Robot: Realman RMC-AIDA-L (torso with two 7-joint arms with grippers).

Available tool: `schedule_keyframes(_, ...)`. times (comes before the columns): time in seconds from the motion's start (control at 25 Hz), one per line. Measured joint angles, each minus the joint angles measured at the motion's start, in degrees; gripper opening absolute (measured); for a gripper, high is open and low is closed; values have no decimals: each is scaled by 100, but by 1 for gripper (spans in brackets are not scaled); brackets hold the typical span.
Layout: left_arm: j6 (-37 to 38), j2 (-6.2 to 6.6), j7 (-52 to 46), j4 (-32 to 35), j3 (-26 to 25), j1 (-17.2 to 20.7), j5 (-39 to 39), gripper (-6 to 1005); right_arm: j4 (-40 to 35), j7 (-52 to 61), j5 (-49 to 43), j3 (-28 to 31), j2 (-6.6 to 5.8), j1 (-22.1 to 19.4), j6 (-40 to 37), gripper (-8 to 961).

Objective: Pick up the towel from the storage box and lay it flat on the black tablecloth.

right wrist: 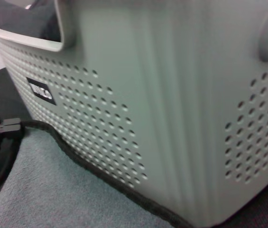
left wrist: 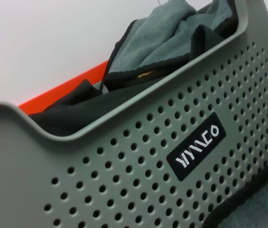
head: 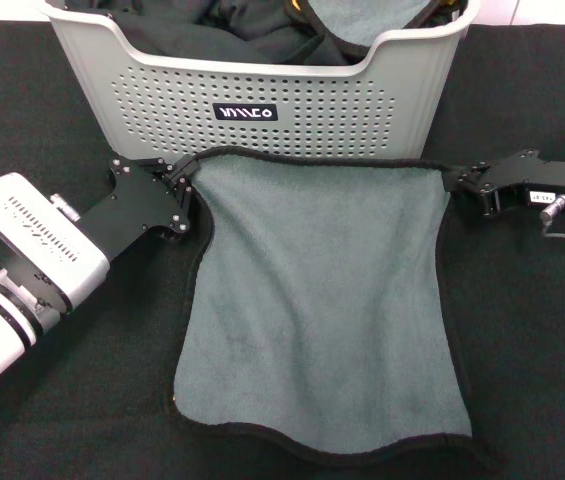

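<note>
Towel (head: 322,300) lies flat on tablecloth (head: 542,350), grippers pinching 2 corners.

Light was soft and even from above in the head view, casting only faint shadows under the light grey perforated plastic storage box (head: 262,95). The black finely textured tablecloth (head: 542,330) swallowed detail toward 3 and 9 o'clock. The right wrist view was blurred; the left wrist view's foreground rim was soft.

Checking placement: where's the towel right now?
In the head view the towel lies spread grey-green side up on the black tablecloth, directly before the storage box, between left gripper and right gripper.
</note>
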Motion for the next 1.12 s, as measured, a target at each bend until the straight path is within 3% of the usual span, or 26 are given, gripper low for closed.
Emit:
schedule_keyframes(0.52, -9, -23, 247, -40, 0, 50, -85, 31, -70, 21, 3, -51, 13, -100, -42, 55)
schedule_keyframes(0.96, 607, -51, 516, 15, 45, 487, -660, 316, -745, 15, 80, -194, 47, -668, -58, 275)
schedule_keyframes(1.12, 841, -46, 369, 2, 42, 634, -738, 440, -1240, 16, 233, -176, 45, -1107, -222, 430)
